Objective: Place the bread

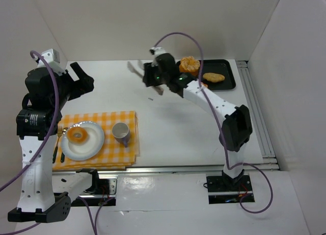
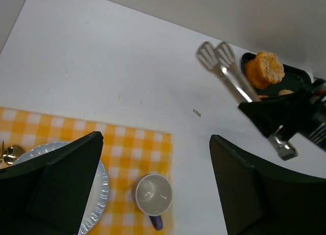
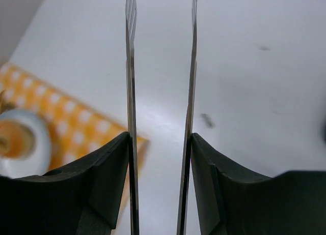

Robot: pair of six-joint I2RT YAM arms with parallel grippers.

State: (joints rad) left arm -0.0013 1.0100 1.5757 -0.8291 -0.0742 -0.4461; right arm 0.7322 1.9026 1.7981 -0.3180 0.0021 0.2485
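Observation:
My right gripper [image 1: 155, 77] is shut on a pair of metal tongs [image 1: 136, 69], held above the back middle of the table. In the right wrist view the tongs' two arms [image 3: 131, 92] stand apart between my fingers [image 3: 109, 169], with nothing between them. A round orange bread [image 1: 189, 65] and an oval bread [image 1: 213, 77] lie on the black tray [image 1: 232, 72] behind the right arm. A ring-shaped bread [image 1: 78, 135] lies on the white plate [image 1: 94, 143]. My left gripper [image 1: 84, 80] is open and empty, raised at the left.
A yellow checked cloth [image 1: 127, 153] at the front left holds the plate, a grey mug [image 1: 120, 130] with a purple handle, and cutlery [image 1: 60, 132]. White walls surround the table. A metal rail [image 1: 257, 113] runs along the right edge.

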